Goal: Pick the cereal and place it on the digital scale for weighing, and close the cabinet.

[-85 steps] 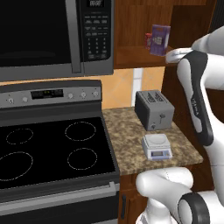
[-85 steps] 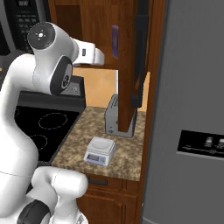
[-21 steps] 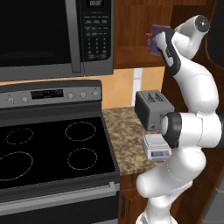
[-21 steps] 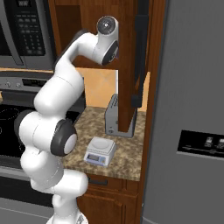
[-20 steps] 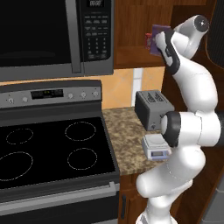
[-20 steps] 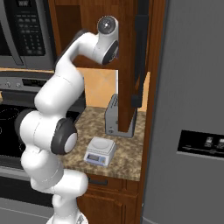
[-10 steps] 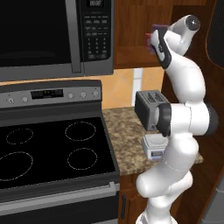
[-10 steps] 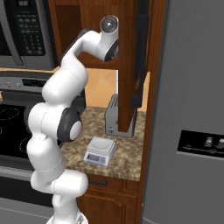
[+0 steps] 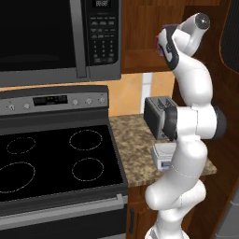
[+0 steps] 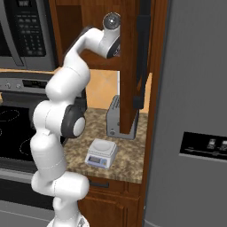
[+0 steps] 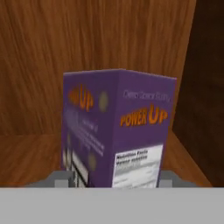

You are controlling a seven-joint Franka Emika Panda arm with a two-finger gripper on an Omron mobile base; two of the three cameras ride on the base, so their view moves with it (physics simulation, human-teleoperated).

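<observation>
Wood-panelled cabinet interior forms the background in the hand view: a brown back wall, a brown shelf floor and a darker side wall at the right.

1. The cereal stands upright on the cabinet shelf, turned so that one vertical edge faces the camera. Its purple faces carry orange "POWER UP" lettering and a pale nutrition panel low on the right-hand face.
2. The gripper is level with the bottom of the box. Grey finger parts show on either side of the box base, so the jaws stand apart with the box between them. Whether the pads touch the box cannot be told.
3. In the left base view the arm rises from the lower right and reaches up into the cabinet, and a sliver of purple shows just beside the hand.
4. The cabinet door stands open, edge-on in the right base view, with its black bar handle running vertically.
5. The digital scale sits on the speckled granite counter, its top platform bare. In the left base view the arm partly covers it.
6. The toaster stands on the counter behind the scale, near the wall.
7. A black microwave hangs left of the cabinet, above a black stove with four ring burners.
8. A grey refrigerator occupies the right side of the right base view
</observation>
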